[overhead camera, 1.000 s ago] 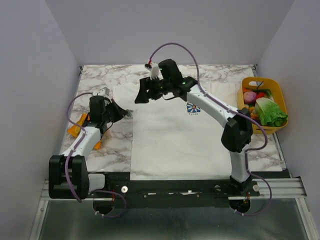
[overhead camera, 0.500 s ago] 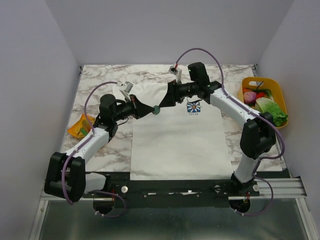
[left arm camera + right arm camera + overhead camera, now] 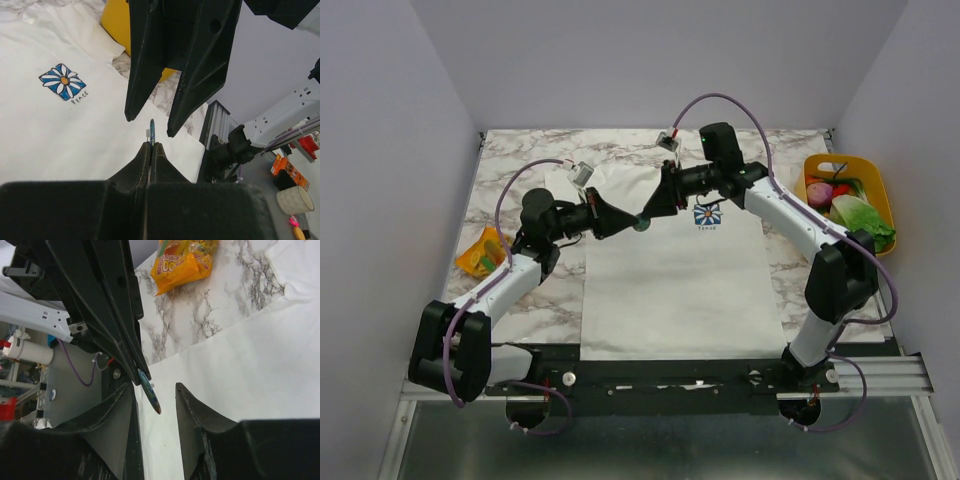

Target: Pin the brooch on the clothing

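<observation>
The white T-shirt (image 3: 670, 280) lies flat on the table, its blue flower print (image 3: 706, 215) on the chest; the print also shows in the left wrist view (image 3: 62, 82). My left gripper (image 3: 632, 222) is shut on the small dark green brooch (image 3: 640, 224) and holds it above the shirt's upper left. In the left wrist view the brooch (image 3: 151, 131) stands edge-on out of the shut fingertips (image 3: 158, 150). My right gripper (image 3: 650, 211) is open, its fingers on either side of the brooch (image 3: 149, 392), not touching it.
A yellow basket (image 3: 880, 185) with lettuce and toy food stands at the right edge. An orange snack bag (image 3: 480, 252) lies on the marble table at the left, and shows in the right wrist view (image 3: 182, 262). Walls enclose three sides.
My left gripper has swung right from beside the snack bag to over the shirt, carrying the brooch. My right gripper has turned to face it, and its open fingers now flank the brooch.
</observation>
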Motion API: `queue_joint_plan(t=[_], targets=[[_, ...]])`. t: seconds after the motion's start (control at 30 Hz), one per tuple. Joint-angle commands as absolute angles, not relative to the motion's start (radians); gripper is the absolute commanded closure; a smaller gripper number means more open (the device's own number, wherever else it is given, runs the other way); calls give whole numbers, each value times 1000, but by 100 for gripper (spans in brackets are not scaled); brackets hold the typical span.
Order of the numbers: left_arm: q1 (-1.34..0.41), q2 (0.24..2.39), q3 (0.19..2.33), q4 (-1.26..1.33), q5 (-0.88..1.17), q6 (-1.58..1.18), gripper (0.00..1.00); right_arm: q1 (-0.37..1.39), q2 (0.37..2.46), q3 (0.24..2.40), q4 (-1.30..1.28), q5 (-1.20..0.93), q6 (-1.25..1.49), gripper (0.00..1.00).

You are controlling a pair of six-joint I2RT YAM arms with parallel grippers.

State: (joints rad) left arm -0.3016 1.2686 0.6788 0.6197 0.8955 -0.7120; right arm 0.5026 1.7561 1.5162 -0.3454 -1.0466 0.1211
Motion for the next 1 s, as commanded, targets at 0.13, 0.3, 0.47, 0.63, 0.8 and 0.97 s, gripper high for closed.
queue_joint_plan(t=[0.13, 0.3, 0.47, 0.63, 0.8, 0.97], targets=[[-305, 1278, 715, 632, 923, -709, 100, 503, 1824, 1543, -374, -1158, 86, 72], [-305, 1273, 718, 611, 914, -692, 100, 512, 1844, 1565, -379, -1178, 78, 96], [-308, 1261, 762, 427, 838, -594, 80, 517, 1819, 1589, -396, -1019, 113, 99], [-437, 1201, 897, 33, 206, -368, 27, 517, 1805, 1650, -432, -737, 248, 100], [-577, 1201, 931, -44, -138, -290, 23, 517, 1816, 1719, -478, -489, 409, 99], [-759, 1256, 966, -49, -381, -155, 26, 517, 1832, 1746, -508, -472, 500, 100]])
